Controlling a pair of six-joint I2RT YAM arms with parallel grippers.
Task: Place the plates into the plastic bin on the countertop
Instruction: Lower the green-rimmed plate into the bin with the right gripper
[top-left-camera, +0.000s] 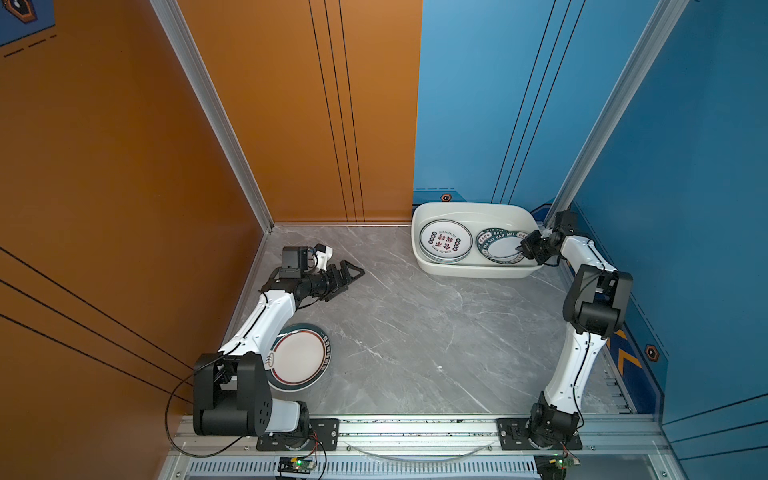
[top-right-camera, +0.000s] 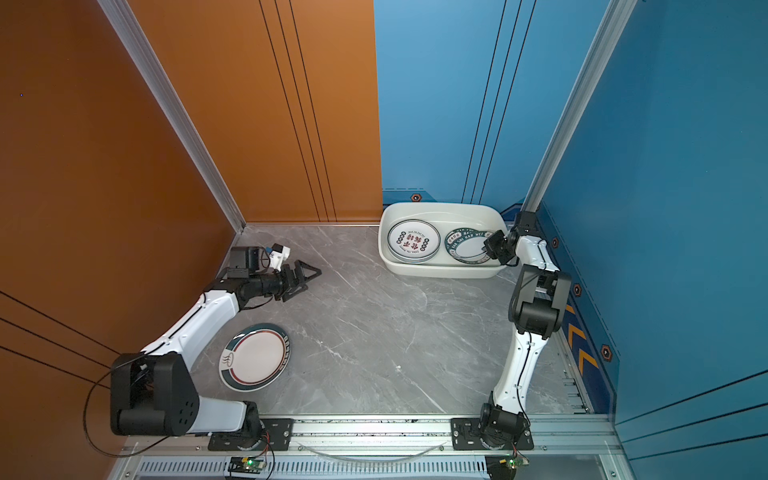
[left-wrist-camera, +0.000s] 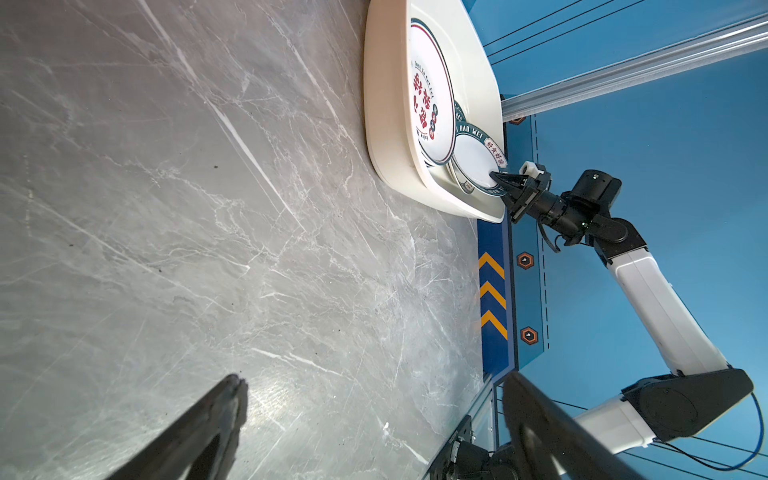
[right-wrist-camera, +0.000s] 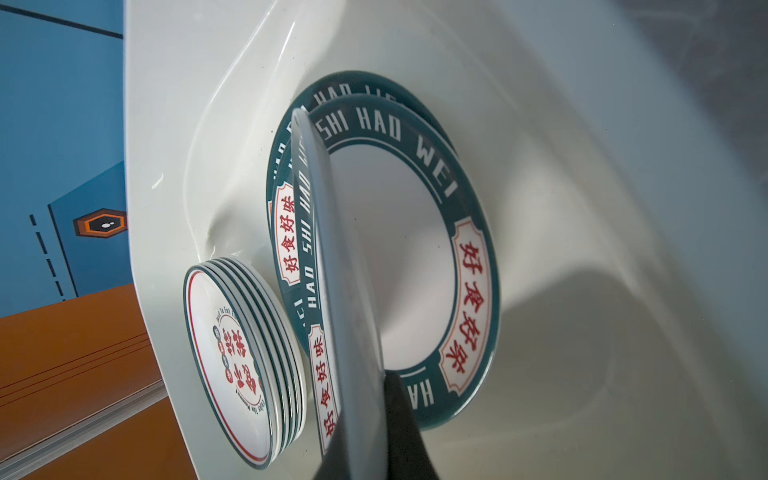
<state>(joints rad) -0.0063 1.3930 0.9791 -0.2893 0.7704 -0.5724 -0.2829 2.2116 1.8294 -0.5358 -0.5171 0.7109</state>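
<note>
The white plastic bin (top-left-camera: 473, 210) stands at the back right of the grey countertop (top-left-camera: 415, 332). Inside, a stack of plates with red characters (top-left-camera: 445, 241) lies on its left side and green-rimmed plates (top-left-camera: 496, 249) on its right. My right gripper (top-left-camera: 521, 248) is shut on the rim of the top green-rimmed plate (right-wrist-camera: 332, 249), which hangs tilted over the ones below (right-wrist-camera: 469, 291). My left gripper (top-left-camera: 349, 276) hovers open and empty over the countertop at the left. One more green-rimmed plate (top-left-camera: 297, 357) lies flat beside the left arm, partly hidden by it.
Orange wall panels close the left side and blue ones the right, and the back is half orange, half blue. An aluminium rail (top-left-camera: 415, 428) carrying both arm bases runs along the front edge. The bin's right end sits near the right arm's wrist.
</note>
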